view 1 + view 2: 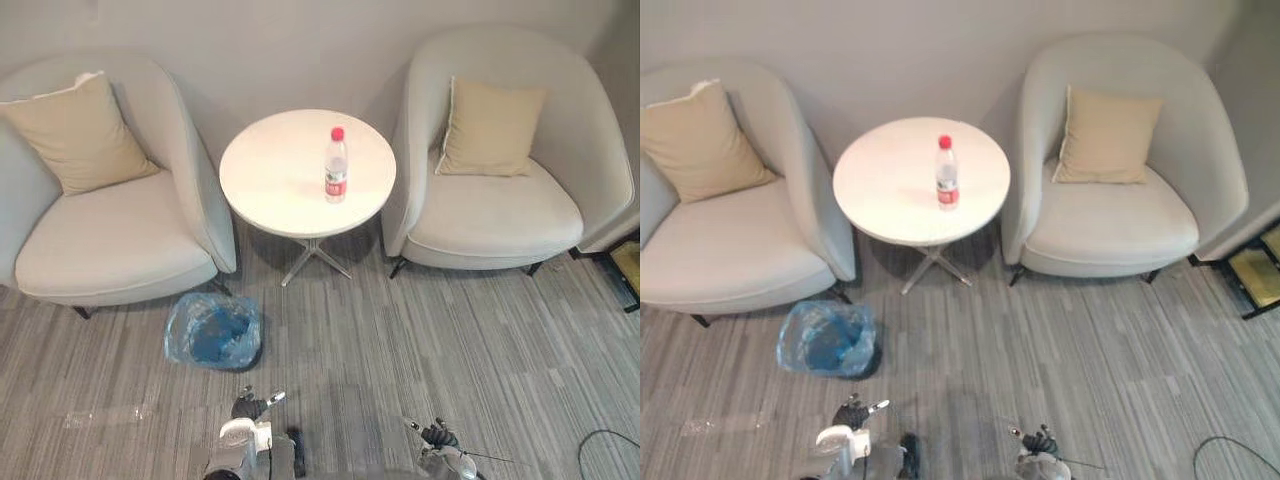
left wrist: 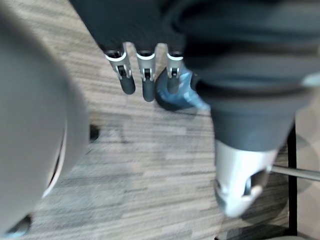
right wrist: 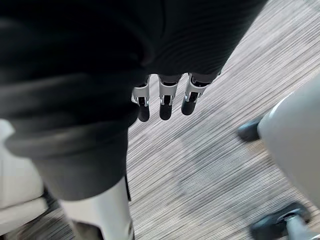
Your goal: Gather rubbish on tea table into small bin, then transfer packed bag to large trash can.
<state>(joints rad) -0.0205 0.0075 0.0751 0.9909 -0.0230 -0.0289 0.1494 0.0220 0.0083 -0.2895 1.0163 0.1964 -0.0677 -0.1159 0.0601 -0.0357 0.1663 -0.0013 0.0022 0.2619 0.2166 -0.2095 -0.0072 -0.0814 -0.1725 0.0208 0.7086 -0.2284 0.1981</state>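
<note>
A clear plastic bottle [image 1: 336,166] with a red cap and red label stands upright on the round white tea table [image 1: 280,180]. On the carpet in front of the left armchair sits the small bin [image 1: 213,332], lined with a blue plastic bag that is open at the top. My left hand [image 1: 246,406] hangs low at the near edge, just short of the bin, and holds nothing. In its wrist view the fingers [image 2: 144,77] are straight, with the blue bag [image 2: 183,94] past them. My right hand [image 1: 439,437] hangs low to the right, fingers [image 3: 165,101] relaxed and empty.
Two pale grey armchairs, left [image 1: 110,240] and right [image 1: 500,215], flank the table, each with a beige cushion. The table stands on a thin metal cross foot [image 1: 314,256]. Grey striped carpet [image 1: 400,340] lies between me and the table. A dark frame [image 1: 628,275] stands at the right edge.
</note>
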